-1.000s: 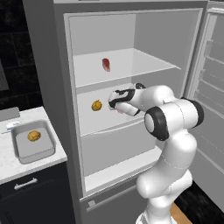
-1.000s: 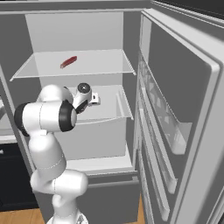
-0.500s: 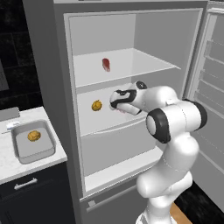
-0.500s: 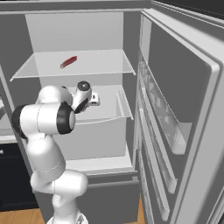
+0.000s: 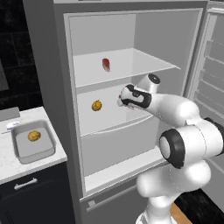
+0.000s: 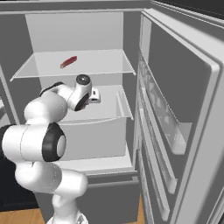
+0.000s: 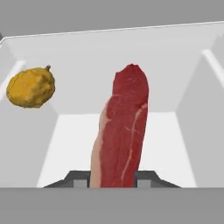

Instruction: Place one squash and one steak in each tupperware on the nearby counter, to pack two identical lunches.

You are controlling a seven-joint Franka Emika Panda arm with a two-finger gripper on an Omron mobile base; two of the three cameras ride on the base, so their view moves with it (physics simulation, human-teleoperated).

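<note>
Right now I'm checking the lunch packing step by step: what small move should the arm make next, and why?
Probably lift the steak slightly and draw it back out of the fridge. The pincer looks shut on its near end inside the middle shelf, beside a squash, while the tupperware on the counter holds just a squash.

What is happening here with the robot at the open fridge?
The gripper is shut on a steak over the fridge's middle shelf. A squash lies on that shelf to its left, and a second steak lies on the upper shelf. On the counter beside the fridge, a tupperware already holds one squash and no steak yet.
</note>
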